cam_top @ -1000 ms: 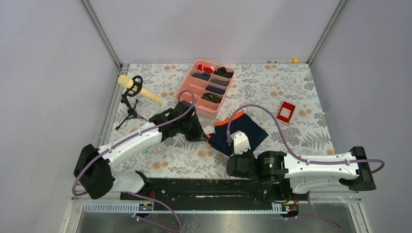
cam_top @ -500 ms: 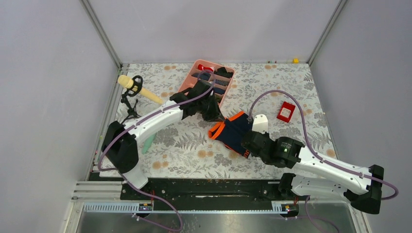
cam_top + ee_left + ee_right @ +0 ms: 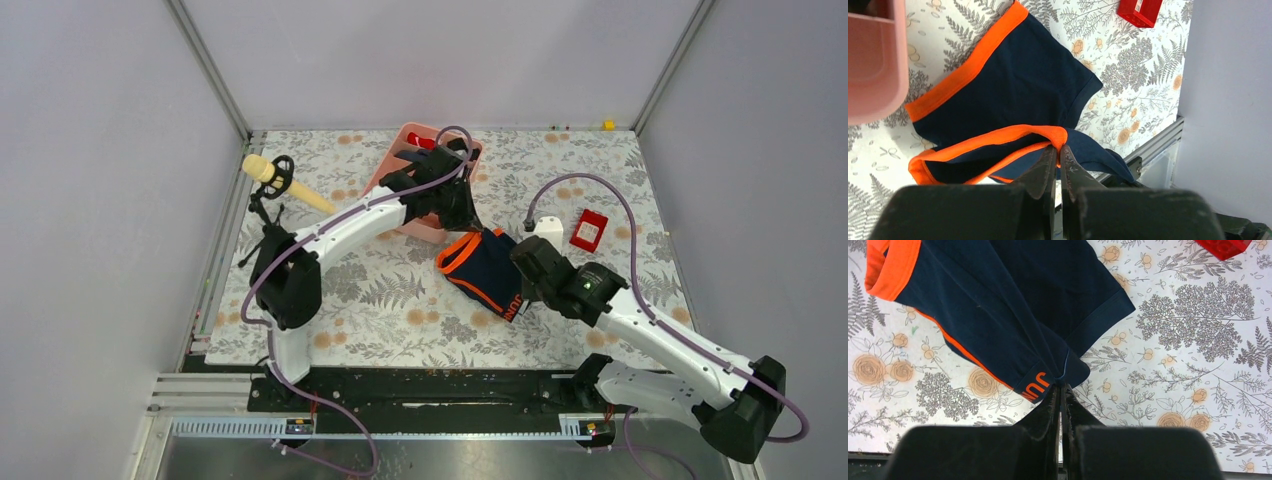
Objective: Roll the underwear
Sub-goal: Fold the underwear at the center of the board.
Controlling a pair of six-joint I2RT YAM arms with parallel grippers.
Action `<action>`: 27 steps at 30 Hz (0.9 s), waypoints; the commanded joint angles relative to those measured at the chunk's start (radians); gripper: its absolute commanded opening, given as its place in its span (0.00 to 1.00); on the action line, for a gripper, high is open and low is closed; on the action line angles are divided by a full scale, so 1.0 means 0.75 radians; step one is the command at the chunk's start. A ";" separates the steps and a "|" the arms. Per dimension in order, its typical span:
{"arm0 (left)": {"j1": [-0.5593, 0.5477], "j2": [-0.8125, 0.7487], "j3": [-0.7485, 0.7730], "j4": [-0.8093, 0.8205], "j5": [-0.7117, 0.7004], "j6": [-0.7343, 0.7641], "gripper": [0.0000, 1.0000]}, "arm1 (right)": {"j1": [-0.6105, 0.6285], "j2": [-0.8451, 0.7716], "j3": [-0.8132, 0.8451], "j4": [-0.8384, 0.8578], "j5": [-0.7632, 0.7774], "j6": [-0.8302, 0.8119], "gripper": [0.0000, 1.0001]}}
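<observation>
My left arm (image 3: 340,225) covers most of the pink plastic tray (image 3: 873,65); I see one red roll (image 3: 424,142) at its far end. Just beside it lies the soft navy underwear (image 3: 485,268): the left gripper (image 3: 1058,150) clamps its orange waistband, the right gripper (image 3: 1062,387) its hem.

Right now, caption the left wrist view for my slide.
Left pincer shut on the orange waistband of the underwear over the floral table, pink tray at left, red block at top.
</observation>
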 commanded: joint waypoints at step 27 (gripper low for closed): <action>-0.032 0.407 0.352 0.104 -0.021 0.096 0.00 | -0.350 0.218 -0.091 0.256 -0.156 -0.145 0.00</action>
